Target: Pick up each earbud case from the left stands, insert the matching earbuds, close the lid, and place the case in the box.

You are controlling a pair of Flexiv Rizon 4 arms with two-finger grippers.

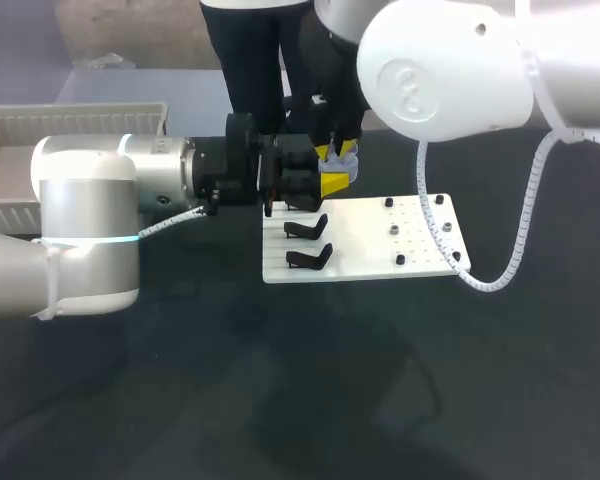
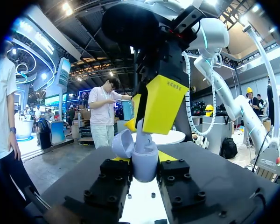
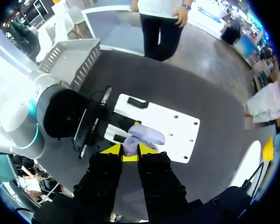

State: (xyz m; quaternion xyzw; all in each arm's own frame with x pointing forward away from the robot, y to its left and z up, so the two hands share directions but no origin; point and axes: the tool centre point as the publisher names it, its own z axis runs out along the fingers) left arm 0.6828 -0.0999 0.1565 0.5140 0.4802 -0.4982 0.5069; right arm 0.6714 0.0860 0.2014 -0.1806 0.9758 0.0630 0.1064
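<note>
The earbud case [image 2: 144, 163] is pale lilac and sits off the surface [image 1: 280, 390], above the far left corner of a white board [image 1: 375, 250]. Its lid [image 2: 123, 143] is swung open to one side. The left tool [image 2: 143, 161] is pinching the case: the two black fingers [image 2: 113, 173] press its body from both sides, held only as far apart as the case is wide, and the case stands upright between them.

The right tool [image 2: 151, 116] comes down from above and meets the open top of the case. Seen from the right wrist, the case [image 3: 144, 135] lies just ahead of the right tool [image 3: 129, 150], with the left arm's tool [image 3: 99, 123] beside it. The right tool is pinching something there, but what, I cannot tell; the spot is too crowded.

In the head view both tools meet at one place, the left tool [image 1: 330, 183] reaching in from the side and the right tool [image 1: 338, 150] just over it, with the case [image 1: 340, 159] between.

On the board, three black stands [image 1: 306, 229] lie near its left edge, one in front of another, and small dark pegs [image 1: 442, 232] dot its right half. A grey box [image 1: 70, 122] sits at the far left of the surface, well apart from the board.
</note>
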